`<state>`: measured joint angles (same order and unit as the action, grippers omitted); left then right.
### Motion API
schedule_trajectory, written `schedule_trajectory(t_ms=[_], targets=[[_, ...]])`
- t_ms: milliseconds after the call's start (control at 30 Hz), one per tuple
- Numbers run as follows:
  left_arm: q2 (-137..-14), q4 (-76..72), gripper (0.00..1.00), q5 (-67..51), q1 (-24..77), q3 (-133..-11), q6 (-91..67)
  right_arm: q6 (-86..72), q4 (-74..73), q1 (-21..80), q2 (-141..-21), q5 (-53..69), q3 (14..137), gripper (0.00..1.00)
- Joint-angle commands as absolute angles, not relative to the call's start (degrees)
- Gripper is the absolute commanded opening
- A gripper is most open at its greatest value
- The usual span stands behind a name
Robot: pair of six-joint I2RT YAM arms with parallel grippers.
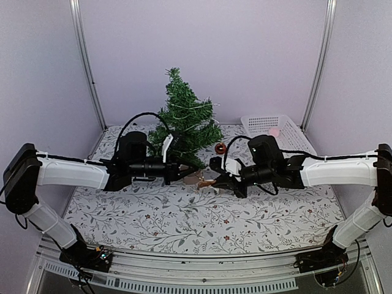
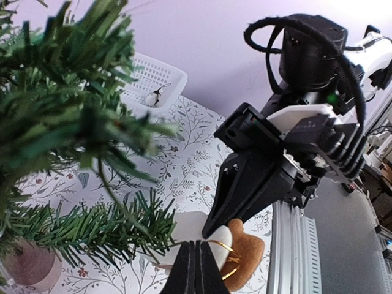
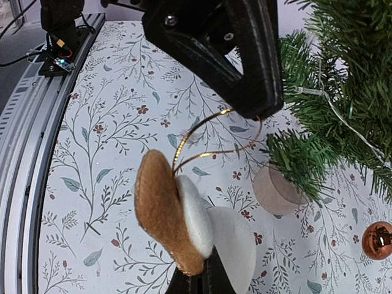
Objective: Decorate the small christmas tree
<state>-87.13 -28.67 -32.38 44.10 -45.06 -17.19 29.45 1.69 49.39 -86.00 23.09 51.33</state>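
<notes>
Lilac walls (image 1: 202, 49), floral desk (image 1: 184, 226). I see arms meeting mid-desk: right claw (image 1: 212, 182) grips felt ornament (image 3: 165, 208), left claw (image 1: 190, 174) pinches its gold loop (image 3: 214, 153).

Table cloth (image 1: 184, 220): pale, printed with grey leafy sprigs and small red flowers; fills the lower half of the top view.
White lattice basket (image 1: 293, 125): right of centre at the back edge of the cloth, open side up. Small pink item (image 1: 274, 131) inside, near its left end.
Lavender back wall (image 1: 202, 49): plain. Metal posts at upper left (image 1: 87, 61) and upper right (image 1: 318, 61), leaning outward.
Metal rail (image 1: 202, 266): along bottom of frame.
</notes>
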Motion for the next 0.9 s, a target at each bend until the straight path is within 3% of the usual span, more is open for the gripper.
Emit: schedule_trajectory(t_ms=[0, 867], targets=[[-87.47, -30.8, 0.0, -32.89, 43.42, -45.88, -17.14, 27.27, 2.28, 48.01, -85.47, 23.81, 51.9, 0.0], [-91.82, -24.95, 0.0, -29.21, 44.2, -52.8, -12.09, 23.47, 2.07, 44.77, -90.56, 23.73, 55.12, 0.0]])
